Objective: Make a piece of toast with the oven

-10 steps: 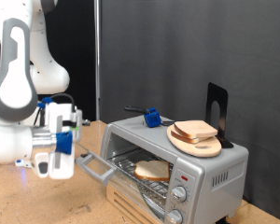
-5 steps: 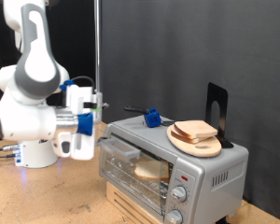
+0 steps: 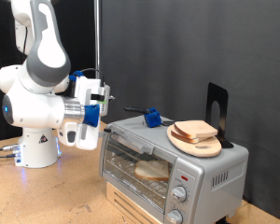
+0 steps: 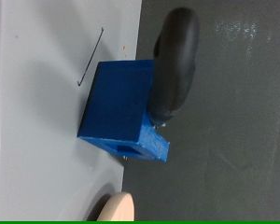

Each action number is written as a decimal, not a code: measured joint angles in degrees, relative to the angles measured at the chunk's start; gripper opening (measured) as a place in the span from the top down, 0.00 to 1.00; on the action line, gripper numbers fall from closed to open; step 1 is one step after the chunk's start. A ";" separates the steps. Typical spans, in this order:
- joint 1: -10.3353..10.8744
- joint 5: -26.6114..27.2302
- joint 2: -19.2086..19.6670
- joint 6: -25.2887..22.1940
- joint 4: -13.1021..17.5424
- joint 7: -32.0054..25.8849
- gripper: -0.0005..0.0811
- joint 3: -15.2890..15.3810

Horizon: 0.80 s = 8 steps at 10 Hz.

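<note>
a silver oven (image 3: pixel 168 163) sits on the counter (image 3: pixel 47 201), door shut, one piece of toast (image 3: pixel 151 170) inside on the rack. the tool (image 3: pixel 91 117) hovers by the oven's left top corner; whether it is clenched cannot be told. more bread on a wooden plate (image 3: pixel 198 144) near the oven's top right edge could get knocked off. open room lies left.

Wooden table (image 3: pixel 47 201), white robot base (image 3: pixel 37 149) standing on it at the exterior view's left, silver oven (image 3: pixel 173 168) at the right on a pale wooden stand (image 3: pixel 131 207).
</note>
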 joint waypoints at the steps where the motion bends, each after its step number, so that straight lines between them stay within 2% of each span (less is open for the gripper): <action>1: -0.87 -0.11 -0.83 -0.13 -0.30 0.50 0.01 -0.87; 5: -4.70 -0.04 -2.86 0.98 0.81 1.74 0.01 -4.37; 7: -4.63 -1.00 -2.23 0.25 0.99 2.29 0.01 -4.23; 8: -4.60 -1.38 -0.41 0.82 2.38 3.56 0.01 -4.09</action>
